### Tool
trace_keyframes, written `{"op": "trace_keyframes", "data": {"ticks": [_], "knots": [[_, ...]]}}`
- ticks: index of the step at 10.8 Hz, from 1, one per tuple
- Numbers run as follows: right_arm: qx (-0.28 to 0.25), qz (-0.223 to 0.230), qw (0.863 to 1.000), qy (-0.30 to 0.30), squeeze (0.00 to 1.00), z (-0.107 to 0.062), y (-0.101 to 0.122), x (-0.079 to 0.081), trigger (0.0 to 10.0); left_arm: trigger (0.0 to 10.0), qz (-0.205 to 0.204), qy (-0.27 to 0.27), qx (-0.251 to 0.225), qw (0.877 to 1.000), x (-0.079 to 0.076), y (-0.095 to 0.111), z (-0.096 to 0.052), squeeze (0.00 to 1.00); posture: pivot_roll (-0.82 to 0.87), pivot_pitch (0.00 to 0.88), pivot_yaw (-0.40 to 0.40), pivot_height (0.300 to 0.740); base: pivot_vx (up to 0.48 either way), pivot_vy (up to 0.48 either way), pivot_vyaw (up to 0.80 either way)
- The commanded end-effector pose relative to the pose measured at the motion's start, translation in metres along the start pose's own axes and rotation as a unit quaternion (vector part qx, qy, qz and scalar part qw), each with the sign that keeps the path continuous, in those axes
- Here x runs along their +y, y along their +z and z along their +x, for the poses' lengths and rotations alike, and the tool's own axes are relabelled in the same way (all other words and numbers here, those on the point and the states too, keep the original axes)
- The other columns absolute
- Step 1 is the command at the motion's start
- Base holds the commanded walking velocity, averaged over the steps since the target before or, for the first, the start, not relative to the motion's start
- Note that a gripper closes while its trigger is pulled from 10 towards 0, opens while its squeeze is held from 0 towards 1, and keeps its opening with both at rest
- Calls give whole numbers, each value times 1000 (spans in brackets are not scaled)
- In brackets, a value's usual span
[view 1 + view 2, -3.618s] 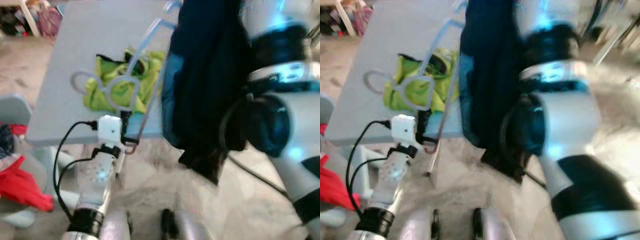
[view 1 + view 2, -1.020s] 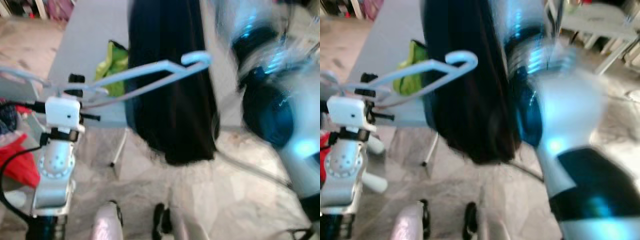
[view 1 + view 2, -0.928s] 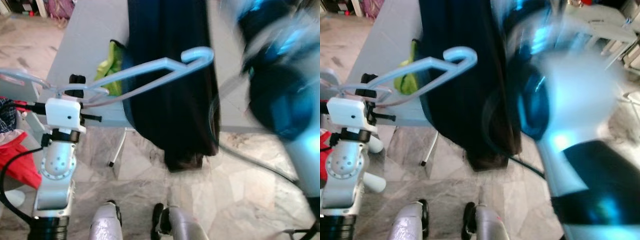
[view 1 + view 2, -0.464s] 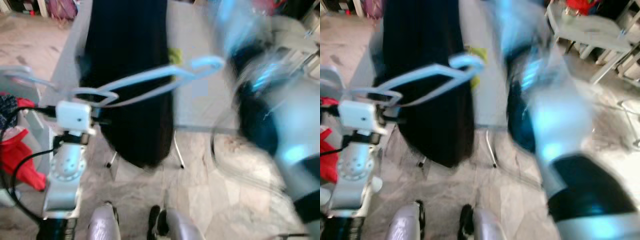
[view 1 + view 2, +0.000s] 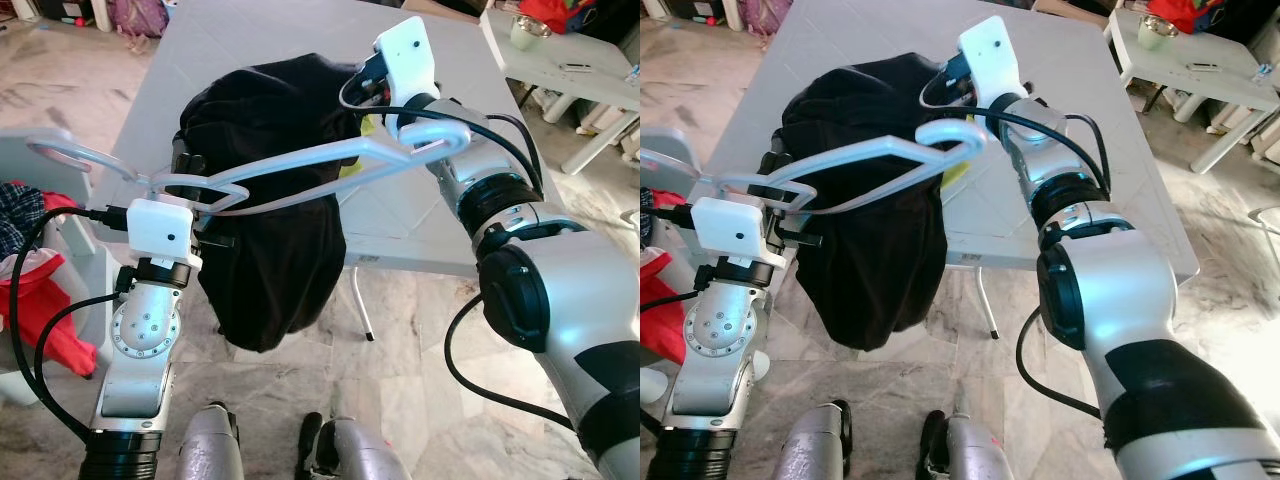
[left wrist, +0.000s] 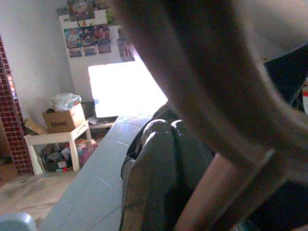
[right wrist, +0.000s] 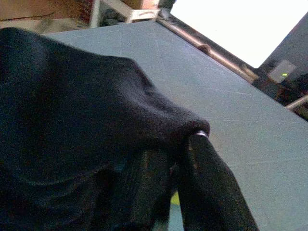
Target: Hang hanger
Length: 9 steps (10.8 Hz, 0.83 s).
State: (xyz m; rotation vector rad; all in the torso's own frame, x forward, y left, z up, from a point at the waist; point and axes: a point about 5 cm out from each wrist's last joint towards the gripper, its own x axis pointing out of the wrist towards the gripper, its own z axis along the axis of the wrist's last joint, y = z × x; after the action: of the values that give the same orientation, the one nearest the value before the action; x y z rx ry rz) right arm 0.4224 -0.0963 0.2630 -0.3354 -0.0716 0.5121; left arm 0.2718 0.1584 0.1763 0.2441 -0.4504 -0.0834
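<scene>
A pale blue plastic hanger (image 5: 300, 163) is held level in front of me, with my left gripper (image 5: 187, 176) shut on its lower bar. Its hook (image 5: 438, 139) points away from my right arm. Behind the hanger a black garment (image 5: 265, 230) lies bunched on the grey table (image 5: 230, 40) and droops over the near edge. My right gripper (image 7: 175, 159) is shut on a fold of that garment at its far upper corner, fingers (image 7: 207, 192) pinching the cloth. The hanger (image 6: 216, 96) shows up close and blurred in the left wrist view.
A bit of yellow-green cloth (image 5: 958, 175) peeks from under the garment. Red clothes (image 5: 40, 300) lie on a pale seat at my left. A white side table (image 5: 570, 70) stands at the back right. Marble floor (image 5: 420, 350) lies in front of the table.
The view has swung and steadied. The black garment, earlier hanging high from my right gripper, now rests bunched on the table with my right arm stretched over it. The hanger stays in my left gripper.
</scene>
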Motion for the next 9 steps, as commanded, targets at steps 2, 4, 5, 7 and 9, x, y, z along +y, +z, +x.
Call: {"op": "trace_keyframes", "data": {"ticks": [2,4,5,7,9], "knots": [[56,-129,985,96,1000,-26,-39,-15,10000,10000,-24,-38,84,995,-18,-27,-14,0,135,169,-154,740,0,0,0],[49,-123,991,-4,1000,-60,-64,-55,10000,10000,-31,-56,88,994,-25,-29,-16,0,98,176,-137,740,0,0,0],[41,-100,994,-24,1000,-69,-69,-63,10000,10000,-32,-58,87,994,-25,-29,-14,0,86,177,-131,740,0,0,0],[1,34,991,-131,1000,-95,-101,-72,10000,10000,-23,-39,84,995,-20,-31,-6,0,62,169,-118,740,0,0,0],[9,141,950,-279,1000,-117,-139,-69,10000,10000,-21,-13,85,996,-15,-32,-4,0,68,165,-114,740,0,0,0]]}}
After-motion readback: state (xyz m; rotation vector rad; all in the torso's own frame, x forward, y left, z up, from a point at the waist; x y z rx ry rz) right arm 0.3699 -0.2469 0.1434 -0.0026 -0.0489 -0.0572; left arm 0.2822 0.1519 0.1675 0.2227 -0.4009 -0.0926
